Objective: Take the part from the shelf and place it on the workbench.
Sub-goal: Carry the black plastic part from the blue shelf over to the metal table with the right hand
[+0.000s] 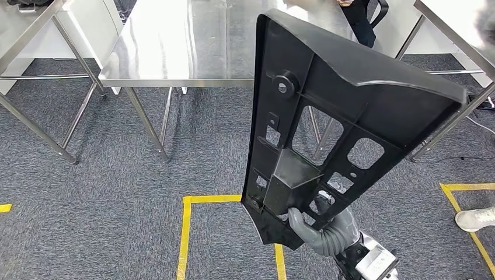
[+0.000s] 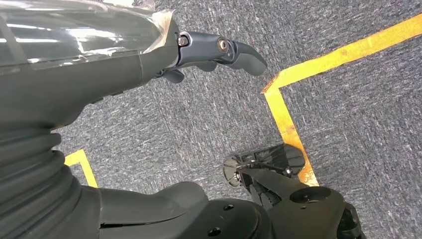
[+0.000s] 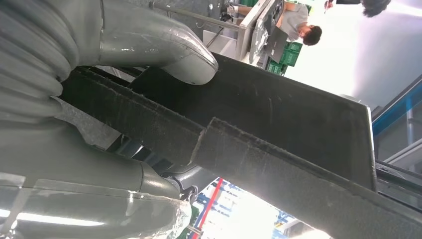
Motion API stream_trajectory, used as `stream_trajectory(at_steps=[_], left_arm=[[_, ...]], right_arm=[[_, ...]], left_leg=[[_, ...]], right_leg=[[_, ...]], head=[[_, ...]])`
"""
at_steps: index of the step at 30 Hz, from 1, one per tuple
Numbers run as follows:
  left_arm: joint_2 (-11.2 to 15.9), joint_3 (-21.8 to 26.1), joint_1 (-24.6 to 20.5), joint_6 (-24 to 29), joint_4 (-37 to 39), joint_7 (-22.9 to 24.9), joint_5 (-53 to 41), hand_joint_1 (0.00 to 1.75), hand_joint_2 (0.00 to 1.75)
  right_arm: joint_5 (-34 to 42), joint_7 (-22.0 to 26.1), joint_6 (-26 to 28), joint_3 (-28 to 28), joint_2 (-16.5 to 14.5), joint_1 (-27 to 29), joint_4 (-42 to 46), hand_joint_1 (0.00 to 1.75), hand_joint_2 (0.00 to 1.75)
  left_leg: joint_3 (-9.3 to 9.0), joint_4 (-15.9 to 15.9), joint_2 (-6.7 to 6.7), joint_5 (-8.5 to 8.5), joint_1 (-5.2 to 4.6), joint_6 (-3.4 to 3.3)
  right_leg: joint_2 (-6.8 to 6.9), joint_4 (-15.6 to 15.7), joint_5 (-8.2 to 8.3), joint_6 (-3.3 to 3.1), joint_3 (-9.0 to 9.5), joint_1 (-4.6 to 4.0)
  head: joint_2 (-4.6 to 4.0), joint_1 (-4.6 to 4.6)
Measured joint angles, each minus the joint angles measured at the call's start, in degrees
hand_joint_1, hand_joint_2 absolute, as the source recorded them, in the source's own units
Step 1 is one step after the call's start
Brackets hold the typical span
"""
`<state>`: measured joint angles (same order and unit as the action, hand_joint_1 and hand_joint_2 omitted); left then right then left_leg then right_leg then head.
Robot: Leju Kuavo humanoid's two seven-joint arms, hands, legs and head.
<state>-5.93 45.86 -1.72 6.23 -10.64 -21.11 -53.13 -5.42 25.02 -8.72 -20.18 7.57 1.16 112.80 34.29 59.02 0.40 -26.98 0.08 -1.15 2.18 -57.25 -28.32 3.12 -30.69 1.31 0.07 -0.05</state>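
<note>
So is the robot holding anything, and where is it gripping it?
Yes: its right hand grips the black plastic part by its lower end. The left hand holds nothing.

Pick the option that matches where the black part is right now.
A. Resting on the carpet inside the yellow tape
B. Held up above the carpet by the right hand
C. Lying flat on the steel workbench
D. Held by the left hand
B: the right hand grips the lower end of the black part, which stands up over the carpet, short of the steel workbench.
</note>
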Motion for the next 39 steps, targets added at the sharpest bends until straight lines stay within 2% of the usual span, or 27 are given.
stream_trajectory(at_steps=[9,12,14,16,18,19,20,21,22,23,24,25,26,28,30,32,34,35,36,37,39], left_arm=[[0.01,0.00,0.00,-0.07,-0.01,-0.01,0.04,0.00,1.75],[0.05,0.00,0.00,-0.07,-0.01,-0.01,0.07,0.00,1.75],[0.08,0.00,-0.02,-0.07,-0.01,-0.01,0.07,0.00,1.75],[0.08,0.00,-0.08,-0.07,-0.01,-0.02,0.07,0.00,1.75],[0.06,0.00,-0.19,-0.08,-0.01,-0.03,0.08,0.00,1.75],[0.04,0.00,-0.23,-0.08,-0.01,-0.04,0.09,0.00,1.75],[0.03,0.00,-0.23,-0.08,-0.01,-0.04,0.09,0.00,1.75],[0.02,0.00,-0.22,-0.07,-0.01,-0.05,0.09,0.00,1.75],[0.02,0.00,-0.21,-0.06,-0.01,-0.05,0.09,0.00,1.75],[0.00,0.00,-0.21,-0.05,-0.01,-0.05,0.09,0.00,1.75],[-0.02,0.00,-0.21,-0.02,-0.01,-0.05,0.09,0.00,1.75],[-0.04,0.00,-0.22,0.02,-0.01,-0.08,0.09,0.00,1.75],[-0.06,0.00,-0.22,0.06,-0.01,-0.13,0.09,0.00,1.75],[-0.07,0.00,-0.21,0.10,-0.01,-0.25,0.09,0.00,1.75],[0.00,0.00,-0.19,0.10,-0.03,-0.34,0.09,0.00,1.75],[0.02,0.00,-0.23,0.10,-0.05,-0.39,0.08,0.00,1.75],[-0.02,0.00,-0.19,0.10,-0.05,-0.39,0.07,0.00,1.75],[-0.02,0.00,-0.13,0.09,-0.05,-0.39,0.07,0.00,1.75],[-0.01,0.00,-0.09,0.08,-0.05,-0.38,0.07,0.00,1.75],[0.02,0.00,-0.07,0.07,-0.05,-0.38,0.07,0.00,1.75],[0.10,0.00,-0.08,0.05,-0.05,-0.37,0.07,0.00,1.75]], right_arm=[[0.00,-0.14,0.10,-0.07,0.03,-0.14,-0.17,1.75,1.75],[0.00,-0.14,0.10,-0.14,-0.01,-0.18,-0.17,1.75,1.75],[0.00,-0.15,0.10,-0.16,-0.03,-0.27,-0.17,1.75,1.75],[0.02,-0.19,0.12,-0.18,-0.02,-0.40,-0.17,1.75,1.75],[0.04,-0.25,0.17,-0.19,-0.01,-0.45,-0.27,1.75,1.75],[0.04,-0.28,0.19,-0.21,-0.01,-0.44,-0.38,1.75,1.75],[0.04,-0.32,0.21,-0.23,0.02,-0.42,-0.51,1.75,1.75],[0.05,-0.34,0.22,-0.25,0.05,-0.41,-0.64,1.75,1.75],[0.06,-0.36,0.22,-0.27,0.09,-0.41,-0.72,1.75,1.75],[0.07,-0.38,0.23,-0.30,0.13,-0.43,-0.76,1.75,1.75],[0.09,-0.39,0.25,-0.33,0.14,-0.46,-0.80,1.75,1.75],[0.11,-0.39,0.26,-0.36,0.13,-0.51,-0.83,1.75,1.75],[0.12,-0.41,0.27,-0.38,0.13,-0.58,-0.85,1.75,1.75],[0.13,-0.45,0.29,-0.38,0.14,-0.70,-0.88,1.75,1.75],[0.12,-0.47,0.30,-0.38,0.12,-0.77,-0.87,1.75,1.75],[0.13,-0.47,0.30,-0.39,0.03,-0.83,-0.87,1.75,1.75],[0.14,-0.47,0.31,-0.39,-0.03,-0.86,-0.90,1.75,1.75],[0.13,-0.48,0.31,-0.39,-0.05,-0.86,-0.92,1.75,1.75],[0.13,-0.49,0.31,-0.39,-0.05,-0.86,-0.94,1.75,1.75],[0.13,-0.50,0.31,-0.39,-0.05,-0.86,-0.96,1.75,1.75],[0.11,-0.53,0.30,-0.39,-0.05,-0.91,-0.96,1.75,1.75]], left_leg=[[0.01,0.14,-0.01,-0.17,-0.17,-0.37],[0.10,0.16,-0.05,-0.27,-0.57,-0.88],[-0.19,-0.41,-0.21,-0.06,-0.52,-1.47],[-0.76,-1.17,-0.38,0.20,-0.16,-2.15],[-1.04,-1.37,-0.59,0.18,-0.05,-2.53],[-1.10,-1.35,-0.76,0.11,-0.12,-2.58],[-1.22,-1.33,-0.99,0.01,-0.19,-2.57],[-1.39,-1.30,-1.25,-0.12,-0.23,-2.50],[-1.67,-1.28,-1.52,-0.29,-0.24,-2.35],[-2.01,-1.25,-1.77,-0.51,-0.21,-2.15],[-2.30,-1.19,-2.00,-0.80,-0.28,-1.84],[-2.54,-1.12,-2.16,-1.10,-0.35,-1.49],[-2.65,-1.09,-2.26,-1.36,-0.42,-1.14],[-2.75,-1.21,-2.30,-1.67,-0.38,-0.52],[-2.52,-0.45,-2.02,-2.32,-0.15,0.10],[-0.14,4.47,-1.41,-4.56,0.13,0.80],[4.52,12.40,-0.92,-7.19,0.46,1.39],[6.52,15.04,-0.81,-7.43,0.59,1.58],[7.57,15.62,-0.74,-6.51,0.68,1.69],[7.40,13.87,-0.67,-4.54,0.77,1.71],[4.59,6.47,-0.36,0.22,0.90,1.60]], right_leg=[[0.00,0.07,0.09,0.30,0.02,0.15],[0.04,0.19,0.15,0.79,0.07,0.49],[-0.01,0.17,0.02,1.21,0.10,0.65],[-0.67,-2.73,-1.43,0.99,-1.30,0.66],[-1.46,-10.12,-4.28,0.30,-5.16,0.52],[-1.67,-13.97,-5.43,0.19,-7.31,0.43],[-1.80,-16.29,-5.80,0.29,-8.81,0.35],[-1.88,-16.49,-5.26,0.60,-9.26,0.30],[-1.91,-14.08,-3.77,1.02,-8.38,0.32],[-1.91,-9.97,-1.79,1.43,-6.57,0.35],[-1.93,-6.00,-0.20,1.52,-4.70,0.30],[-1.96,-2.93,0.87,1.30,-3.18,0.23],[-1.99,-1.25,1.29,0.83,-2.31,0.08],[-2.02,-0.77,1.15,-0.33,-1.95,-0.18],[-2.00,-0.56,0.99,-1.23,-1.50,0.16],[-1.89,-0.38,0.60,-2.07,-0.74,0.55],[-1.77,-0.38,0.03,-2.62,-0.14,0.47],[-1.76,-0.39,-0.28,-2.68,0.18,0.44],[-1.77,-0.39,-0.65,-2.63,0.60,0.45],[-1.79,-0.39,-1.08,-2.49,1.14,0.51],[-1.83,-0.35,-2.06,-2.02,2.28,0.57]], head=[[0.00,-0.01],[0.00,-0.03],[0.00,-0.02],[0.00,0.13],[0.00,0.28],[0.00,0.32],[0.00,0.30],[0.00,0.30],[0.00,0.31],[0.00,0.32],[0.00,0.34],[0.00,0.34],[0.00,0.32],[0.00,0.31],[0.00,0.20],[0.00,-0.08],[0.00,-0.25],[0.00,-0.25],[0.00,-0.26],[0.00,-0.27],[0.00,-0.25]])
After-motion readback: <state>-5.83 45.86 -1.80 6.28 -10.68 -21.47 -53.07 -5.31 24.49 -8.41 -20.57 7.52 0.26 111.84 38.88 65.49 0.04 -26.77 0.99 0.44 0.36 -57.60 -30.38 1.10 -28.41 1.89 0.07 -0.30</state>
